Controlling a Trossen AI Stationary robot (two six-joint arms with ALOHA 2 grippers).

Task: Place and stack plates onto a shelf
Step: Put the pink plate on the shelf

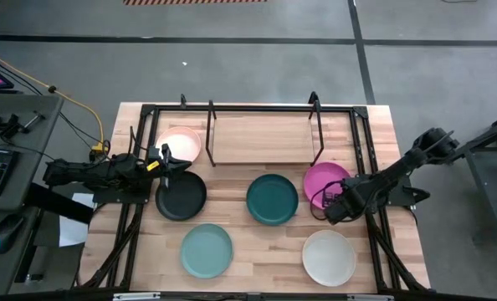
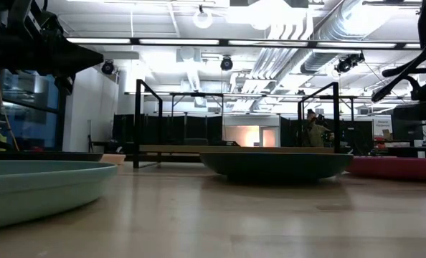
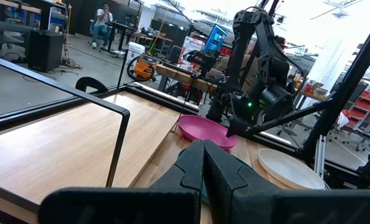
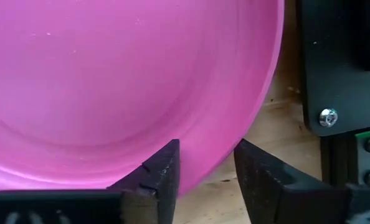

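Down at the table's right side, the right gripper (image 4: pixel 205 180) straddles the rim of the magenta plate (image 1: pixel 326 183) with its jaws partly open, one finger inside, one outside. Just beside it lie the dark teal plate (image 1: pixel 272 199) and white plate (image 1: pixel 329 257); the shelf (image 1: pixel 261 134) stands behind, bare. Across the table the left gripper (image 1: pixel 166 161), jaws closed on nothing, hovers between the pale pink plate (image 1: pixel 181 142) and black plate (image 1: pixel 181 198).

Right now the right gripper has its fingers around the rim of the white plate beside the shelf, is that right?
Not quite: it is the magenta plate, not the white one. The right wrist view shows the right gripper with one finger on each side of that plate's rim, beside the shelf. The white plate lies untouched.
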